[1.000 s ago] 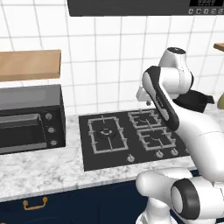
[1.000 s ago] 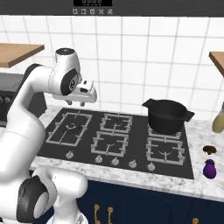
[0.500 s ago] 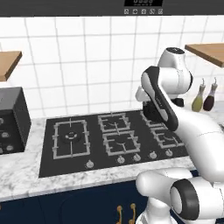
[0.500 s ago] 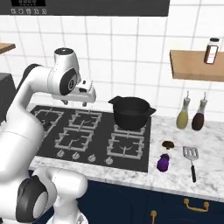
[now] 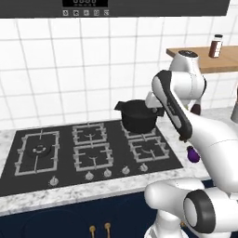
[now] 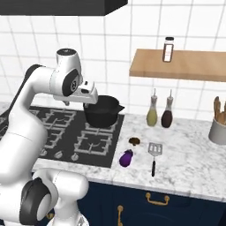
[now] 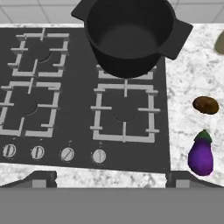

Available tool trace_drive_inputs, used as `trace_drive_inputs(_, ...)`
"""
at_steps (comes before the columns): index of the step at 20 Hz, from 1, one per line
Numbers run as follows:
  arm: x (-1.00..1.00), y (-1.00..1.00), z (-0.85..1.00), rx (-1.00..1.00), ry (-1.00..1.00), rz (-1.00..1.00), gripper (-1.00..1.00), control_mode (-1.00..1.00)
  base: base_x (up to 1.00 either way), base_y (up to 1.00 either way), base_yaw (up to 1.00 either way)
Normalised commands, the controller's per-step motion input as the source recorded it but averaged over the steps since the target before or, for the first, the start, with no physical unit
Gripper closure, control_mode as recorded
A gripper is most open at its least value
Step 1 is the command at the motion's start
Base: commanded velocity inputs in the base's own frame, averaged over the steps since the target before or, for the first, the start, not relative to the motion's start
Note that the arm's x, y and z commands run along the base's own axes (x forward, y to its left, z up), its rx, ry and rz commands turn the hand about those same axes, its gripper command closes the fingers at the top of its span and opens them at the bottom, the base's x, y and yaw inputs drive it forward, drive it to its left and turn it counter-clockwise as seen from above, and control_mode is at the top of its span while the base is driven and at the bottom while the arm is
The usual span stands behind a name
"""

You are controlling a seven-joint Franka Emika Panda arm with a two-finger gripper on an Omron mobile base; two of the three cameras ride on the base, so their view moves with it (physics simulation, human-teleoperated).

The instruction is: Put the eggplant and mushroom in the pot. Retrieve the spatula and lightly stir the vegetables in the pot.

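Base has driven right since the earlier frames, so the whole scene slid left; jaws have spread wide and hold nothing.

Left base view: pot [image 5: 138, 116] on the back right burner, at 12 o'clock from the front right one; eggplant [image 5: 192, 154] peeks past the arm.

Right base view: mushroom [image 6: 134, 141], eggplant [image 6: 126, 158] and spatula [image 6: 154, 155] lie on the counter [image 6: 194, 159]. No readable writing.

Hand view: eggplant [image 7: 201, 155] at 4 o'clock, mushroom [image 7: 205, 105] above it. Likely still the approach; next, reach down over the eggplant.
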Motion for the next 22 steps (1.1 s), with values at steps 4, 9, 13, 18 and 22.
trace_drive_inputs(4,0.00,0.00,0.00,0.00,0.00,0.00,-1.00,1.00,0.02,-0.32,-0.09)
trace_drive_inputs(9,0.00,0.00,0.00,0.00,0.00,0.00,-1.00,1.00,0.34,-0.02,-0.15)
trace_drive_inputs(13,0.00,0.00,0.00,0.00,0.00,0.00,-1.00,1.00,0.53,0.00,-0.14)
trace_drive_inputs(18,0.00,0.00,0.00,0.00,0.00,0.00,-1.00,1.00,0.68,0.00,-0.10)
trace_drive_inputs(22,0.00,0.00,0.00,0.00,0.00,0.00,-1.00,1.00,0.22,-0.04,-0.01)
